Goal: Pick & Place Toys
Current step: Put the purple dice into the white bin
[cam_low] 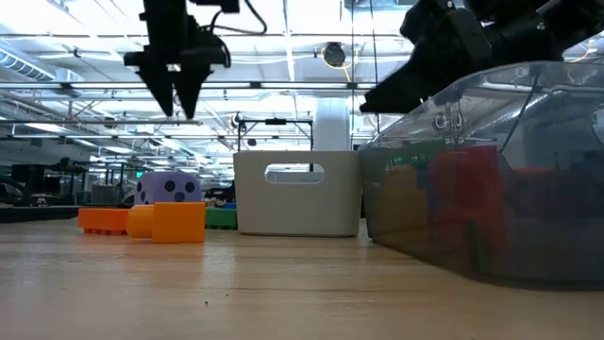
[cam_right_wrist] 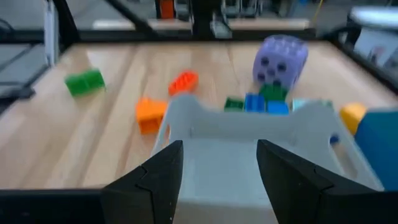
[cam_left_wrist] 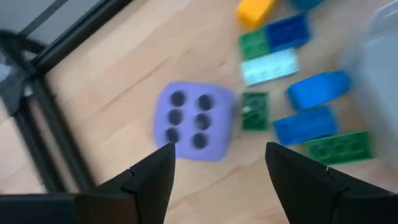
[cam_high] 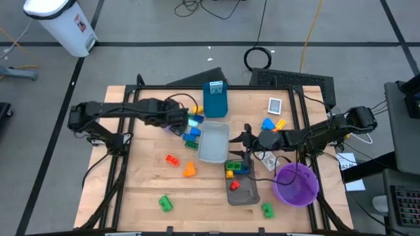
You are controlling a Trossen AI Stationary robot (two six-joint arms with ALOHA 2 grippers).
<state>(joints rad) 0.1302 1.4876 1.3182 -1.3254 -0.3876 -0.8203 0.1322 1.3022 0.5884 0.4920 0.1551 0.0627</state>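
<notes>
Both jaws open – left gripper (cam_left_wrist: 217,171) over purple die (cam_left_wrist: 194,121) | right gripper (cam_right_wrist: 217,165) over grey tray (cam_right_wrist: 249,134)

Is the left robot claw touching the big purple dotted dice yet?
Apart. In the left wrist view the left gripper has its open dark fingers hanging above the purple dotted dice, which lies on the wooden table with nothing gripping it.

Grey tiled floor (cam_high: 164,29) around the wooden table (cam_high: 138,190); white bin (cam_high: 62,23), black cables (cam_high: 258,58) nearby.
</notes>
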